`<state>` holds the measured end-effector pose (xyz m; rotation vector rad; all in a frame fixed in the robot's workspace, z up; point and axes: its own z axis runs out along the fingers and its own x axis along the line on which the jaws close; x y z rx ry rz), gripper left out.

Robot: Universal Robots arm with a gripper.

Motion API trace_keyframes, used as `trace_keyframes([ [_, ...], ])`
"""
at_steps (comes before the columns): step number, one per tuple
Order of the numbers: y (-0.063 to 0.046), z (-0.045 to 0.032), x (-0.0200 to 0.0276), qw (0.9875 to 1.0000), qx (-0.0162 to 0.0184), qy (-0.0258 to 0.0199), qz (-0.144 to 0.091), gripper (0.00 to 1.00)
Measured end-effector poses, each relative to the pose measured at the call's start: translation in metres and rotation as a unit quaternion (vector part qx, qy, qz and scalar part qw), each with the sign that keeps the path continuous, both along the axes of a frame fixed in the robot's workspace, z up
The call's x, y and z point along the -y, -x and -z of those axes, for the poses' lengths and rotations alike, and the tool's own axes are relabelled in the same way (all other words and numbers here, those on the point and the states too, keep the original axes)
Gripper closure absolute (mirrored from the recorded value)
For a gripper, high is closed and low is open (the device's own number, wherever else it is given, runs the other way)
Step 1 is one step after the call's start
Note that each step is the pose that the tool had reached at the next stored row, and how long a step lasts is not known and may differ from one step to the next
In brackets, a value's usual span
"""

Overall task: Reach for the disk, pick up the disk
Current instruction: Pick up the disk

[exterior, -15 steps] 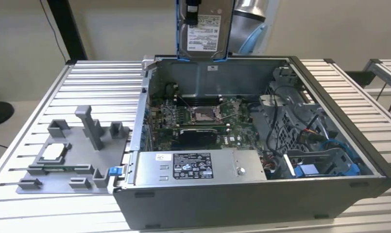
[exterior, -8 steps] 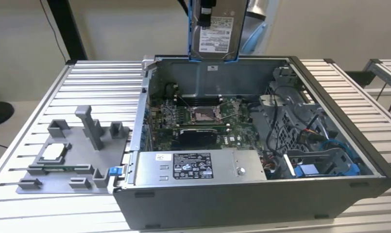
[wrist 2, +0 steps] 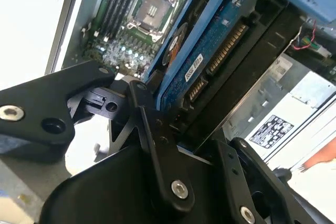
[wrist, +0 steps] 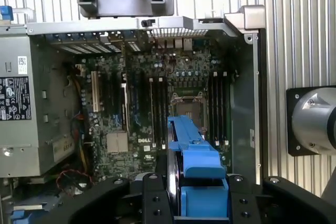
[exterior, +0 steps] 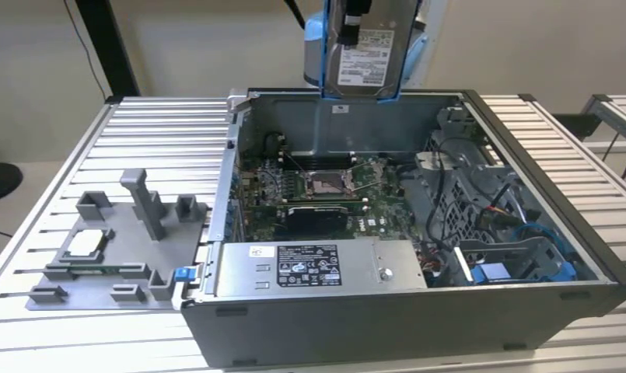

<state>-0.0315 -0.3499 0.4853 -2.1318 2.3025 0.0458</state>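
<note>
Above the open computer case (exterior: 417, 326), the pincer (wrist 2: 173, 124) clamps the disk (exterior: 362, 54); its top is cut off.

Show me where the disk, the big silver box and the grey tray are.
disk (exterior: 367, 54), exterior view, its white label.
silver box (exterior: 313, 266), exterior view, its black-and-white sticker.
grey tray (exterior: 95, 272), exterior view, its flat base beside the case.

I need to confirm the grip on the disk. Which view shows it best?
The second wrist view: the disk sits clamped in the gripper, circuit-board side and blue rails close up. The exterior view shows its labelled face held above the computer case. The first wrist view shows its blue rail edge-on.
</note>
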Motion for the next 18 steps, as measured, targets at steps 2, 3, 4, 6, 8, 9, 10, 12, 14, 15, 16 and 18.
trace_keyframes([
  [2,-0.007,0.0008,0.0,1.0,0.0,0.0,0.0,1.0],
  [3,-0.01,0.0011,0.0,1.0,0.0,0.0,0.0,1.0],
  [4,-0.013,0.0015,0.0,1.0,0.0,0.0,0.0,1.0],
  [6,-0.019,0.0022,0.0,1.0,0.0,0.0,0.0,1.0],
  [8,-0.025,0.0029,0.0,1.0,0.0,0.0,0.0,1.0],
  [9,-0.028,0.0032,0.0,1.0,0.0,0.0,0.0,1.0],
  [10,-0.031,0.0035,0.0,1.0,0.0,0.0,0.0,1.0],
  [12,-0.037,0.0043,0.0,1.0,0.0,0.0,0.0,1.0],
  [14,-0.043,0.0049,0.0,1.0,0.0,0.0001,0.0,1.0],
  [15,-0.046,0.0051,0.0,1.0,0.0,0.0001,0.0,1.0],
  [16,-0.049,0.0054,0.0,1.0,0.0,0.0001,0.0,1.0],
  [18,-0.054,0.006,0.0,1.0,0.0,0.0,0.0,1.0],
])
